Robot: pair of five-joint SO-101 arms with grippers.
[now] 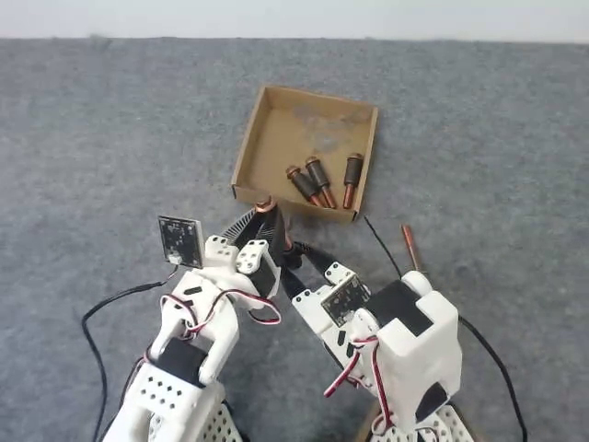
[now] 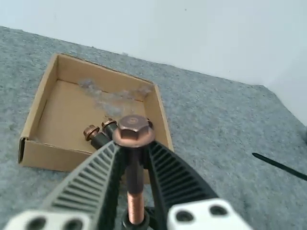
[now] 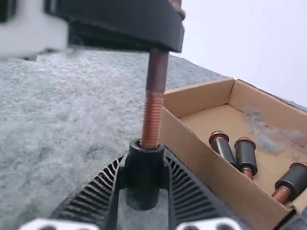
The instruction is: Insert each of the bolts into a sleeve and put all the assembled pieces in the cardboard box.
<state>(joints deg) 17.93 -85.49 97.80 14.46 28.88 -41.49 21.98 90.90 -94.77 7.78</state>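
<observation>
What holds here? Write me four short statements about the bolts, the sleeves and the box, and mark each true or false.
1. The left gripper is shut on a bolt. True.
2. The cardboard box has nothing in it. False: three assembled pieces lie inside.
3. The right gripper grips a black sleeve, and the bolt's threaded end is at the sleeve's opening. True.
4. Every bolt is either in the box or in a gripper. False: a loose bolt lies on the carpet outside the box, with no sleeve on it.
</observation>
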